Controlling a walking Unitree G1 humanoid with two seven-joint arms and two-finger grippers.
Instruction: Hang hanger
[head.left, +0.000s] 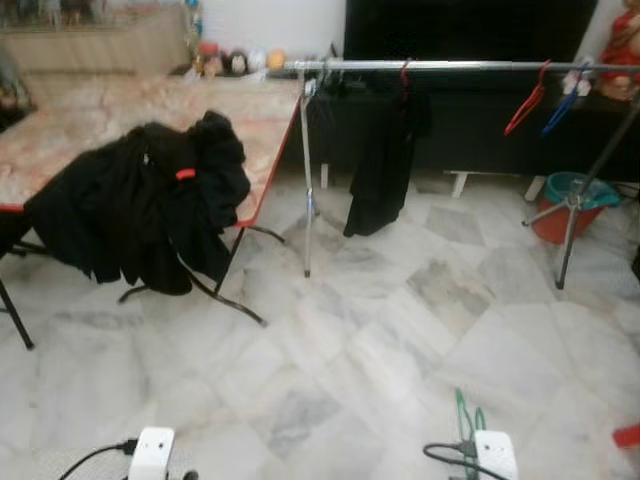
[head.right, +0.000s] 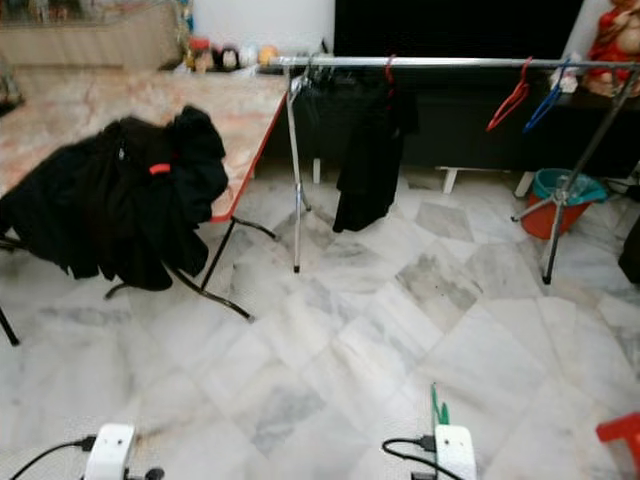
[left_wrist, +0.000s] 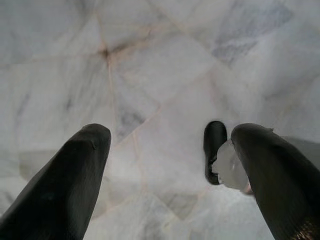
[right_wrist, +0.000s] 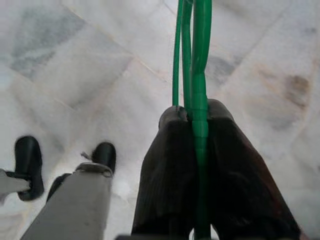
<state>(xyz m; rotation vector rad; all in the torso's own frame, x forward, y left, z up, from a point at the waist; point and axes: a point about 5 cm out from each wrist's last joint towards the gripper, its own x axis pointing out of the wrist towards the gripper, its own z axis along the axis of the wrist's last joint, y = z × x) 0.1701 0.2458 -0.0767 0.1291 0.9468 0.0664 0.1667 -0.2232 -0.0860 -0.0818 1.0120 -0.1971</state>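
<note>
Right gripper (right_wrist: 200, 150) clamped tight on green hanger (right_wrist: 192, 55), left gripper (left_wrist: 170, 165) wide open, empty. Walk closer, lift hook over rail (head.left: 450, 66), clear of black garment (head.left: 385, 160).

Right pincer (right_wrist: 192, 130) clamped tight on something thin, left pincer (left_wrist: 170, 150) spread wide.

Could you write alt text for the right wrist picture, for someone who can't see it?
The right gripper, seen from its own wrist camera, has its two black fingers shut on a green hanger that runs out past the fingertips. Beneath is a white marble floor, with the robot's dark feet beside the gripper.
</note>
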